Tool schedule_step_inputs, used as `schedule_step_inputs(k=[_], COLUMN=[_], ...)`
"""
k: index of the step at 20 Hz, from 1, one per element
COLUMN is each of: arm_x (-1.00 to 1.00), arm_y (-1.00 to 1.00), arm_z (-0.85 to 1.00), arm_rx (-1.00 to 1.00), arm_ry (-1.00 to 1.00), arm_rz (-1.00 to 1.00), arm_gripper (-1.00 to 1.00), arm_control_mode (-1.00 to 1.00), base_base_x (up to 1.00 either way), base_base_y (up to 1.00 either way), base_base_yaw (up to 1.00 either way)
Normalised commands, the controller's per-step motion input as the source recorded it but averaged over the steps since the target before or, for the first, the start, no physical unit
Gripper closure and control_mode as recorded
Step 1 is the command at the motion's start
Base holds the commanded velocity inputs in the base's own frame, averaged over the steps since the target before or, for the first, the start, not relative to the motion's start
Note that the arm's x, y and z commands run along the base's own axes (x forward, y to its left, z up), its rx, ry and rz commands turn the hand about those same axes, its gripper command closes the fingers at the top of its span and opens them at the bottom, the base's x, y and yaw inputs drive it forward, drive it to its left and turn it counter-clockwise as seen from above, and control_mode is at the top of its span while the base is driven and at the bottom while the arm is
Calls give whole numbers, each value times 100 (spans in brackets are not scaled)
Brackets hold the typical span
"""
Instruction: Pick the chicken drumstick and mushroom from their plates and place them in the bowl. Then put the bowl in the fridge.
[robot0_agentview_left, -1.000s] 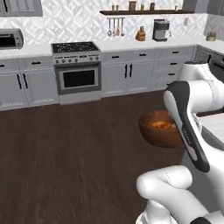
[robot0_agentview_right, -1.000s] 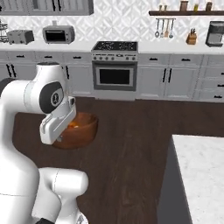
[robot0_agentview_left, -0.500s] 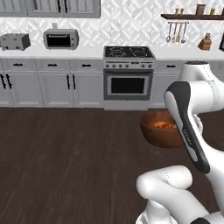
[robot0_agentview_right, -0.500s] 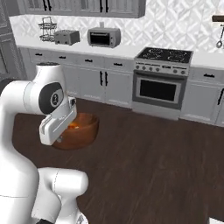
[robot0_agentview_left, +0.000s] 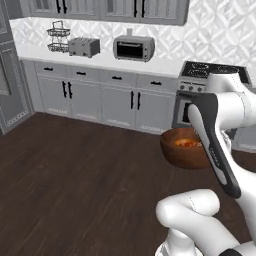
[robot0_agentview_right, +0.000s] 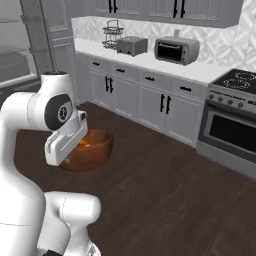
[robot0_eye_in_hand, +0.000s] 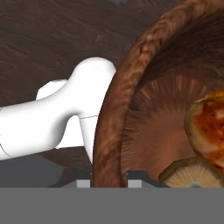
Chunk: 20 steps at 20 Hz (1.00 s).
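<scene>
Below me, dark wood floor (robot0_agentview_left: 75, 170) fronts grey cabinets (robot0_agentview_left: 100, 97); my end effector (robot0_eye_in_hand: 109, 181) clamps the bowl (robot0_agentview_left: 182, 150) rim, held aloft.

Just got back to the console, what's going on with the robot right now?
The arm is holding the bowl up over the dark wood floor, its gripper clamped on the rim. The chicken drumstick and the mushroom are both inside the bowl. The base faces a run of grey cabinets and a counter with a toaster oven. The bowl is not yet in the fridge.
</scene>
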Motion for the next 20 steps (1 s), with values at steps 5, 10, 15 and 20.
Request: schedule_step_inputs(k=[5, 10, 15, 20], arm_x=[0, 0, 0, 0], arm_y=[0, 0, 0, 0], arm_z=[0, 0, 0, 0], arm_rx=[0, 0, 0, 0], arm_ry=[0, 0, 0, 0], arm_rz=[0, 0, 0, 0], arm_gripper=[100, 100, 100, 100], arm_control_mode=[100, 100, 100, 100], base_base_x=[100, 100, 100, 100], base_base_y=[-39, -31, -11, -6], base_base_yaw=[50, 54, 62, 66])
